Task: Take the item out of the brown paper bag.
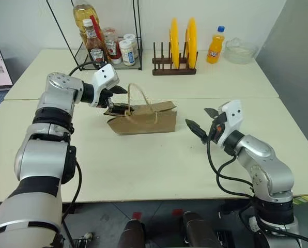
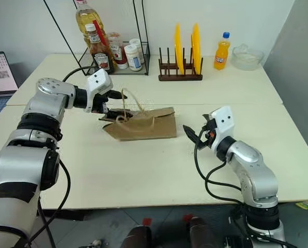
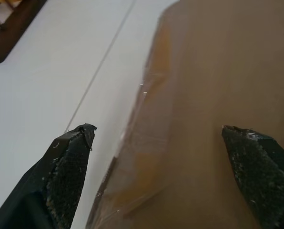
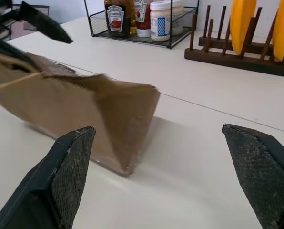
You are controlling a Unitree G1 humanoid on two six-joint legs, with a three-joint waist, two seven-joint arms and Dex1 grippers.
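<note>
- brown paper bag (image 2: 142,126) lying on its side mid tabletop (image 2: 143,170), loop handles near its middle
- left gripper (image 2: 111,103) at the bag's left end, fingers spread
- right gripper (image 2: 198,130) just right of the bag, apart from it, fingers spread
- far side: plate rack (image 2: 180,72) with two yellow plates, orange soda bottle (image 2: 221,51), glass bowl (image 2: 246,56), wire rack (image 2: 118,57) with ketchup bottle (image 2: 98,49) and jars

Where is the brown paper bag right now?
The brown paper bag lies on its side mid-table, in front of the plate rack, with the left gripper at its left end and the right gripper apart.
</note>
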